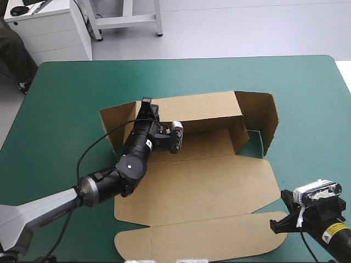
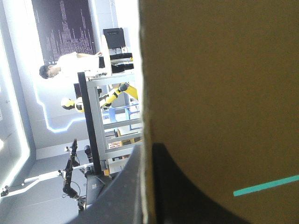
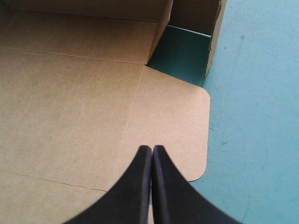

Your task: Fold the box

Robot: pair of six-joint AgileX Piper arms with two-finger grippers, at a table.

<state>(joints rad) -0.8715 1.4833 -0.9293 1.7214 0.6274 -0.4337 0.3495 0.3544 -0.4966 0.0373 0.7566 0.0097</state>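
Note:
The brown box lies in the middle of the teal-green table with its back wall and right side wall raised and its lid flat toward the near edge. My left gripper is at the left end of the back wall. In the left wrist view the board runs between the black fingers, so my left gripper is shut on it. My right gripper hovers by the lid's right rounded corner. Its fingers meet in one point over the flap, holding nothing.
Teal-green cover surrounds the box on all sides, widest at the left and far right. A patch of cover shows inside the raised right wall. The table's right edge lies close beyond my right arm.

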